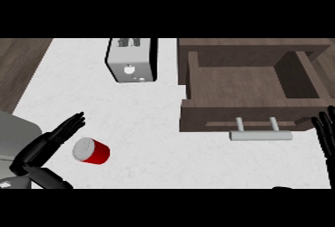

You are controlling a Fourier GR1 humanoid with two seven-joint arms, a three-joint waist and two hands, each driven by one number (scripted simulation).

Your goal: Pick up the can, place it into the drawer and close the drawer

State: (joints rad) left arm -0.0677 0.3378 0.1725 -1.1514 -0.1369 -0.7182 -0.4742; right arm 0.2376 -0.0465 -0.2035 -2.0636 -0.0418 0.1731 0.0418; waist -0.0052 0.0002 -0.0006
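Beside the straight-fingered left hand (49, 139) sits the red can (91, 151); right hand (325, 133) rests open near the drawer (248, 116)

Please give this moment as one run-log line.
left hand: open, beside can | can: not held | right hand: open, resting at right edge | drawer: open, no can inside

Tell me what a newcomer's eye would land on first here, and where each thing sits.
The red can, grey top showing, stands out on the white counter at lower left, right beside the open left hand. Next comes the dark wooden drawer, pulled open at upper right, with a silver handle on its front. A silver toaster sits at the top, and the right hand rests open at the right edge.
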